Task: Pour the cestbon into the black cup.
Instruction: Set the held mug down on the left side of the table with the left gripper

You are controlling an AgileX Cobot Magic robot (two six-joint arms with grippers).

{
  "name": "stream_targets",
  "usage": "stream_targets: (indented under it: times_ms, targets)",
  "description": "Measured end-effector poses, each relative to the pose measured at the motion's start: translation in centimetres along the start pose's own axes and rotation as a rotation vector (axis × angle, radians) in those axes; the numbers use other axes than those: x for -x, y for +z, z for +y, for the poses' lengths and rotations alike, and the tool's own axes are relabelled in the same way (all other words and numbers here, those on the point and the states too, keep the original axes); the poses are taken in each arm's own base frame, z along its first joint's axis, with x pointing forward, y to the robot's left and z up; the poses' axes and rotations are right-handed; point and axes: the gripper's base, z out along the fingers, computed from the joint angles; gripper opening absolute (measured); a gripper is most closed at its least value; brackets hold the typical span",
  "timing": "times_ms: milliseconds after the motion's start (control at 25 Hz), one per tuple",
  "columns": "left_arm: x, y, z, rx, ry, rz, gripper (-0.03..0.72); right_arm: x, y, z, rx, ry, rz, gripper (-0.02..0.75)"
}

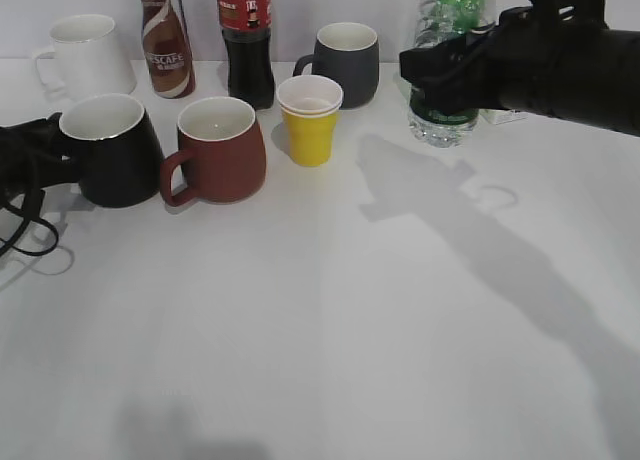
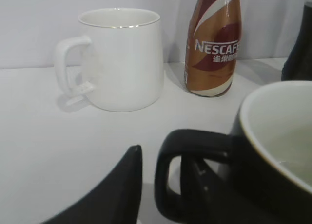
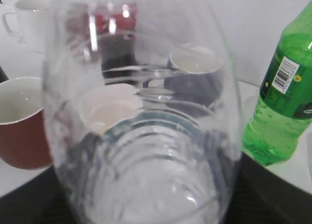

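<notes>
The cestbon (image 1: 438,120), a clear ribbed bottle with a dark green label, stands at the back right of the table. My right gripper (image 1: 440,75) is closed around its middle, and the bottle fills the right wrist view (image 3: 146,136). The black cup (image 1: 110,150) with a white inside stands at the left. Its handle (image 2: 168,170) points toward my left gripper (image 1: 45,140). In the left wrist view the jaws (image 2: 163,180) straddle the handle, one finger through the loop and one outside with a small gap. The cup looks empty.
A brown-red mug (image 1: 222,145) stands right beside the black cup, then a yellow paper cup (image 1: 310,120). Along the back are a white mug (image 1: 85,55), a Nescafe bottle (image 1: 165,45), a cola bottle (image 1: 245,40) and a grey mug (image 1: 348,60). A green soda bottle (image 3: 282,97) stands behind the cestbon.
</notes>
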Motion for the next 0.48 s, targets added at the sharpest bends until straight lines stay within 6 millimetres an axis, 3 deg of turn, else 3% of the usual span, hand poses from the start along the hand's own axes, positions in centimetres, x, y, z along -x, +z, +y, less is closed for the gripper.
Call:
stream_targets:
  times_ms: [480]
  targets:
    - [0.4, -2.8, -0.4, 0.0, -0.008, -0.023, 0.237, 0.2, 0.0, -0.2, -0.017, 0.055, -0.025, 0.465]
